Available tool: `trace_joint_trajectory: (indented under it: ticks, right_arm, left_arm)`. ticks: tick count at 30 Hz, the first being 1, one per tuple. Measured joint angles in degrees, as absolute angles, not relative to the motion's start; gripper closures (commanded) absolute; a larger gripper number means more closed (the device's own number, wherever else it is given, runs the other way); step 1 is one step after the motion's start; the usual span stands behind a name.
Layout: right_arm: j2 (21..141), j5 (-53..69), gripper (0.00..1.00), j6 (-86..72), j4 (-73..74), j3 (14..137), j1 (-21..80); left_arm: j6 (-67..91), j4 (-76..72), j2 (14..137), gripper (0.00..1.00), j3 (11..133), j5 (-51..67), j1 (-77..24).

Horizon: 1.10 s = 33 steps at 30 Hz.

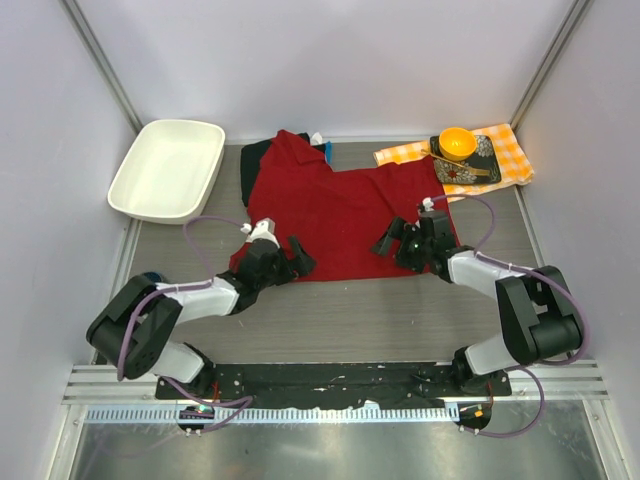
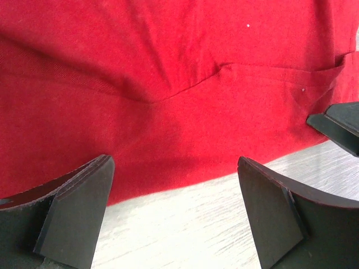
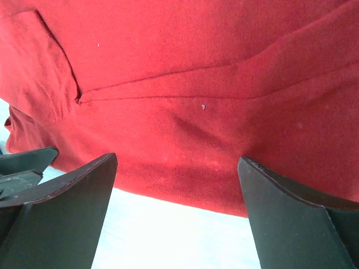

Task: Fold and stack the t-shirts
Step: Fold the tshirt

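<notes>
Wide open, my left gripper point(image 2: 174, 163) and right gripper point(image 3: 178, 159) sit at the near edge of the red t-shirt point(image 1: 340, 210). If I pinch only one layer, it may fold crooked.

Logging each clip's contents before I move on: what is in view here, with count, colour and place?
red short-sleeved cloth t-shirt: one, red, spread flat at table centre
black folded cloth: one, black, partly under the red shirt's far left corner
white-and-blue scrap: one, small, at the shirt's far edge; too hidden to identify
white rectangular tub: one, white, far left
orange-and-white checked cloth: one, far right
dark patterned plate: one, on the checked cloth
orange round bowl: one, on the plate
grey table: one, under everything
left tool: one, black, open at the shirt's near hem, left side
right tool: one, black, open at the near hem, right side
</notes>
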<state>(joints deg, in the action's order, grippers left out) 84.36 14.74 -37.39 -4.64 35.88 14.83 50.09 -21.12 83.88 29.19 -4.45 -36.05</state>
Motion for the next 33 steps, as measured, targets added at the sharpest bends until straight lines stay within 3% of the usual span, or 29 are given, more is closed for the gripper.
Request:
trace_joint_trajectory:
  ticks: [9,33]
  right_arm:
    - [78.4,9.2,0.04,-37.7,-2.0,31.8,18.5]
    - [51.6,-1.7,0.04,-47.2,11.3,18.1,27.4]
  left_arm:
    - [53.0,-17.7,74.1,0.03,22.1,-7.6,-38.5]
    - [70.3,4.4,51.9,0.03,14.5,-27.7,-61.7]
